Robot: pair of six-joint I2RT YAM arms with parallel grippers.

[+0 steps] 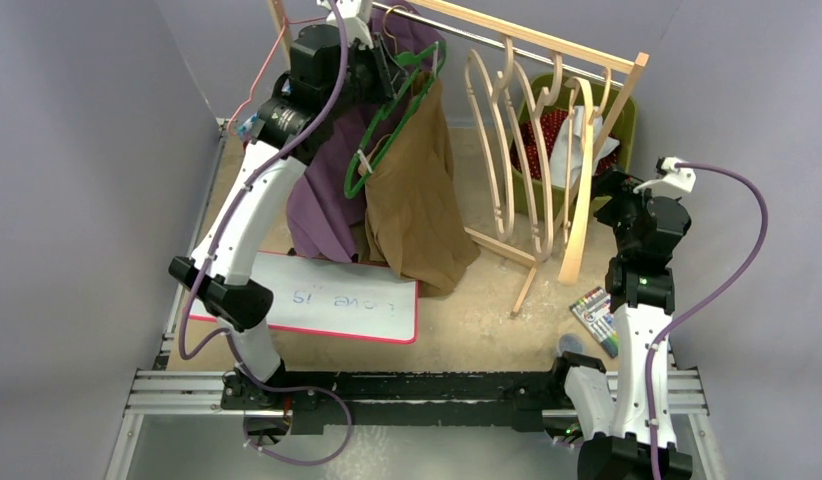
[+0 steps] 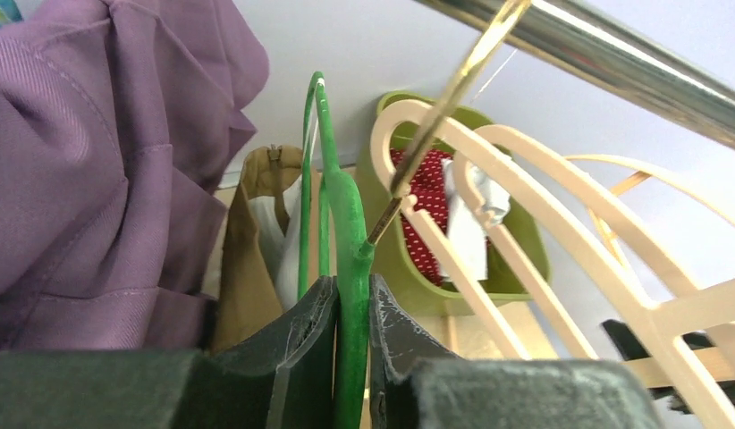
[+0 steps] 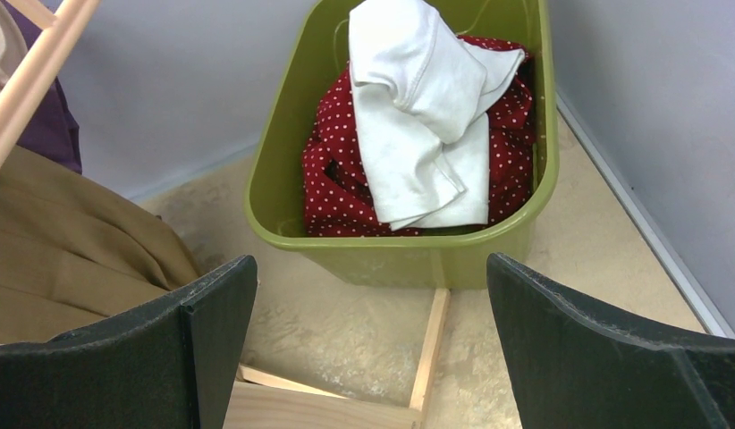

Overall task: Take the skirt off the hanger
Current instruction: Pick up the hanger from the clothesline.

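Note:
A brown skirt (image 1: 415,190) hangs clipped on a green hanger (image 1: 385,130), whose metal hook sits on the steel rail (image 1: 507,42) of the wooden rack. My left gripper (image 1: 372,62) is high by the rail and shut on the green hanger (image 2: 352,268) near its hook; the skirt (image 2: 248,241) shows behind it in the left wrist view. My right gripper (image 1: 612,185) is open and empty, low at the right, facing the green bin. The skirt's edge (image 3: 60,250) shows at the left of the right wrist view.
A purple garment (image 1: 332,190) hangs left of the skirt. Several empty wooden hangers (image 1: 522,150) hang on the rail. A green bin (image 3: 274,179) holds red dotted and white clothes. A whiteboard (image 1: 327,296) and a marker pack (image 1: 597,315) lie on the table.

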